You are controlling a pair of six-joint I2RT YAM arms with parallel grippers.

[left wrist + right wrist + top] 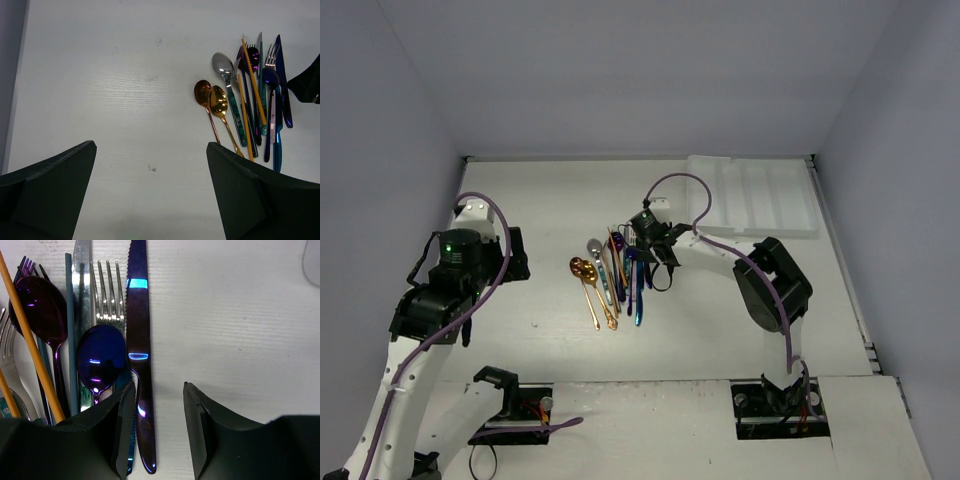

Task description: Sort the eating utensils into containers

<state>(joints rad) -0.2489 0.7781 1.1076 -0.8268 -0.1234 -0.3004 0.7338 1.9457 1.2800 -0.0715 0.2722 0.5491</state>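
Observation:
The eating utensils (612, 275) lie side by side in a bunch at mid-table. My right gripper (652, 252) is over their right side. In the right wrist view it (158, 386) is open, low over the table. A blue-purple knife (139, 315) lies between its fingers, close against the left finger (122, 430). A blue spoon (100, 355), a silver fork (107, 290), a purple spoon (40, 310) and a gold stick (30, 340) lie left of the knife. The white tray (755, 195) of long compartments stands at the back right. My left gripper (150, 145) is open and empty over bare table.
In the left wrist view a copper spoon (202, 92), a gold spoon (218, 100) and a silver spoon (222, 65) lie at the left of the bunch. Grey walls close in the table on three sides. The arm bases (780, 400) sit at the near edge.

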